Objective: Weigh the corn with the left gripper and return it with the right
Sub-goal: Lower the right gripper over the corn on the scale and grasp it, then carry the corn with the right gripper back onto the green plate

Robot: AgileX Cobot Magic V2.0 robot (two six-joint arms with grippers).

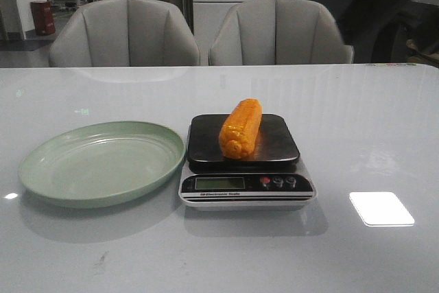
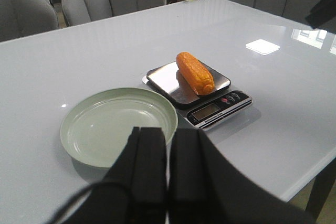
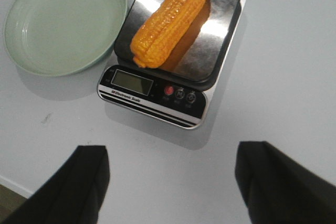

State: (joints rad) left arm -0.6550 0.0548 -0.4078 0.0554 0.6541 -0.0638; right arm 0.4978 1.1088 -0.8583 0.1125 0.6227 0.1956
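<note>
**user_a:** Where's the corn (image 1: pixel 241 128) sitting at this point?

**user_b:** It's laid flat on the dark platform of the kitchen scale (image 1: pixel 243 143), slightly diagonal, with one blunt end pointed toward the display and buttons. The scale is parked on the white table (image 1: pixel 370 135), just beside a pale green plate (image 1: pixel 48 162) on the left-arm side. Nothing is seen on the plate.

**user_a:** And the pincers?

**user_b:** The left pincer (image 2: pixel 168 177) is seen pressed together in its wrist view, fingers (image 2: pixel 149 166) practically touching, nothing gripped. It's held up over the near edge of the table, with the plate in front of it and the corn well apart from it. The right pincer (image 3: pixel 170 182) is spread wide, its two black fingers (image 3: pixel 86 177) at opposite sides of the wrist view, nothing held between them. It's hung above the table, looking down at the scale, corn untouched. In the front view neither pincer can really be made out.
</note>
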